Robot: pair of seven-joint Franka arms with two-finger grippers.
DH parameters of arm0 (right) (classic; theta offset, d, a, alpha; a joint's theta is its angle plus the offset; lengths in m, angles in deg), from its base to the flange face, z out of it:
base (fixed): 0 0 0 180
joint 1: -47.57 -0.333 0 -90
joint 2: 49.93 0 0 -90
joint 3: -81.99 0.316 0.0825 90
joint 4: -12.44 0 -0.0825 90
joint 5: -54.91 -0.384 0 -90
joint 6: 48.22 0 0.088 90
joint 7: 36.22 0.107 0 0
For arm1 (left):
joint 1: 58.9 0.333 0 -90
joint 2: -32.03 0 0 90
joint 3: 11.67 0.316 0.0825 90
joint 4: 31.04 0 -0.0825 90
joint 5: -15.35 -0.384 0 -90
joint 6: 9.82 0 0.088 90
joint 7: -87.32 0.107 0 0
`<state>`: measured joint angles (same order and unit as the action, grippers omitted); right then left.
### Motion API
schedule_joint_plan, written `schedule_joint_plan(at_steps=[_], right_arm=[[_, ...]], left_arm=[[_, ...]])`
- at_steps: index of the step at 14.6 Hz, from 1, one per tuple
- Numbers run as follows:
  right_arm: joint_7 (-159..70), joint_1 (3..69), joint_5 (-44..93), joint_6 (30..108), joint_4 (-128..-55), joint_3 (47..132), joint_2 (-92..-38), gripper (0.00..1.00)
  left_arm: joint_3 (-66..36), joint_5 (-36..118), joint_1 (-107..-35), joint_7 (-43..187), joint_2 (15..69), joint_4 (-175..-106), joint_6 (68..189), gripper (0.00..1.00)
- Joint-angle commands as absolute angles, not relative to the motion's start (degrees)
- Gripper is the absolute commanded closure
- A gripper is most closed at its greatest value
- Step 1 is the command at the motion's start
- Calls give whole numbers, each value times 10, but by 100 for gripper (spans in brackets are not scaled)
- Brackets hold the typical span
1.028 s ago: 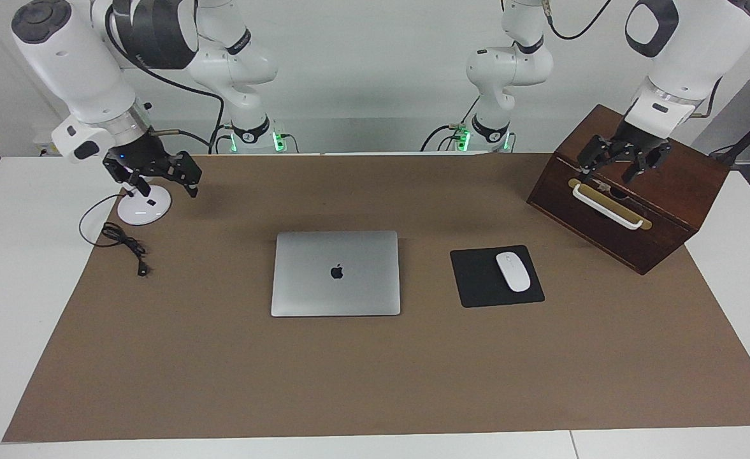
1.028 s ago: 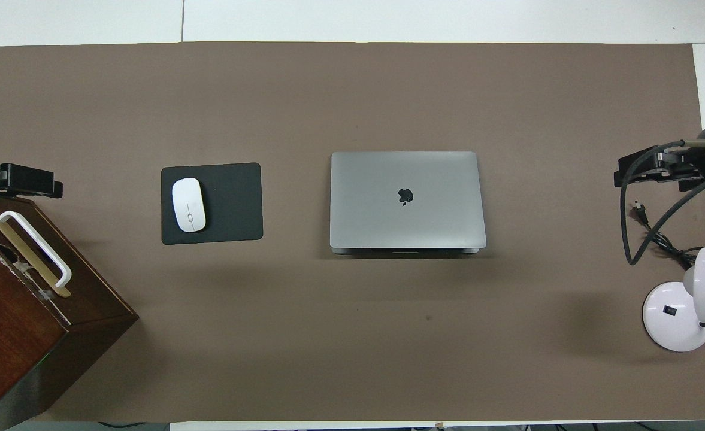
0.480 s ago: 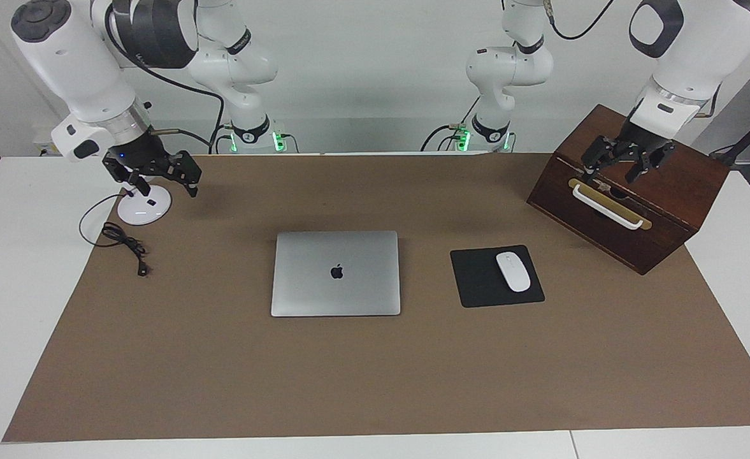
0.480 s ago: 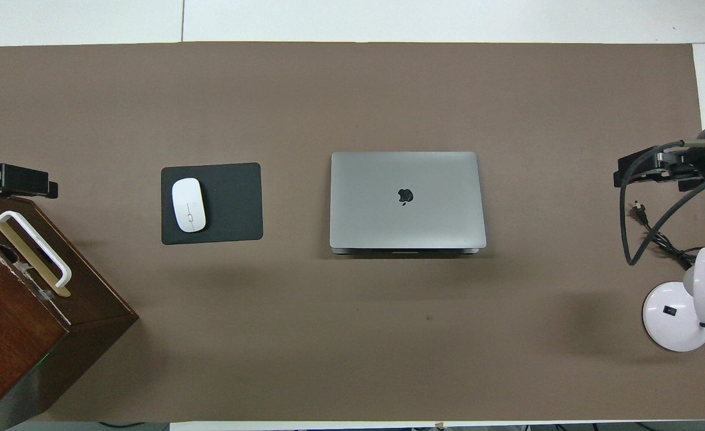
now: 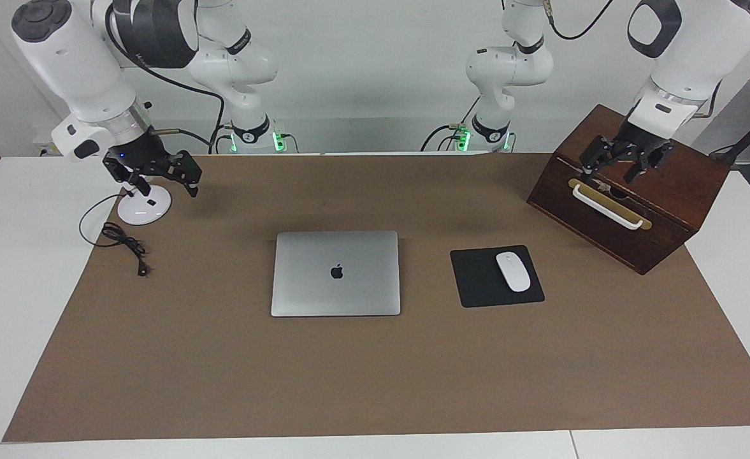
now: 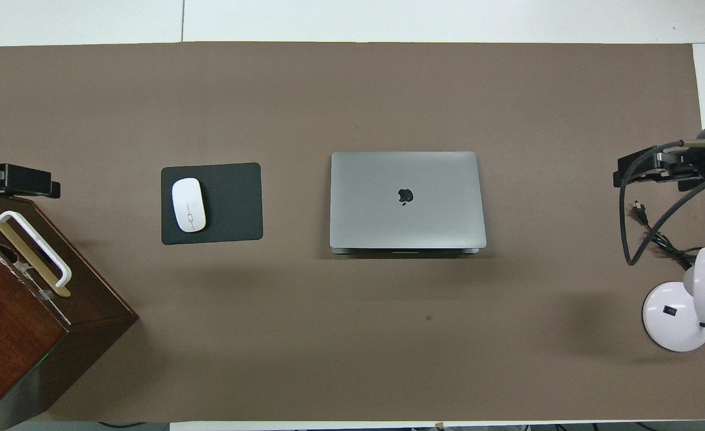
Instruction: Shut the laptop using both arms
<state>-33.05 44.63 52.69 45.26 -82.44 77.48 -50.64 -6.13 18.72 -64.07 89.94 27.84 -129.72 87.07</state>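
The silver-grey laptop (image 5: 336,287) (image 6: 406,221) lies flat in the middle of the brown mat. Its lid is down and the apple logo faces up; no keyboard shows. My left gripper (image 5: 624,164) (image 6: 15,181) hangs open over the wooden box at the left arm's end, well away from the laptop and holding nothing. At the right arm's end my right gripper (image 5: 157,176) (image 6: 651,170) hangs open near the lamp's cable, also empty. Neither gripper touches the laptop.
A black mousepad (image 5: 476,284) with a white mouse (image 5: 513,271) lies beside the laptop toward the left arm's end. The dark wooden box (image 5: 668,197) has a white handle (image 5: 606,207). A white lamp base (image 5: 151,209) and black cable (image 5: 126,242) sit at the right arm's end.
The left gripper is still over the box. The laptop and the right arm have not moved.
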Motion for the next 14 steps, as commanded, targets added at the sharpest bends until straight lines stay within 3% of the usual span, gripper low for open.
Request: schedule_joint_plan(at_steps=[1, 14], right_arm=[[-333, 446, 530, 454, -826, 776, -502, 0], [-333, 446, 531, 462, -828, 776, -502, 0]], left_arm=[[-55, 174, -652, 888, 267, -1311, 878, 0], [-57, 149, -650, 892, 266, -1312, 878, 0]])
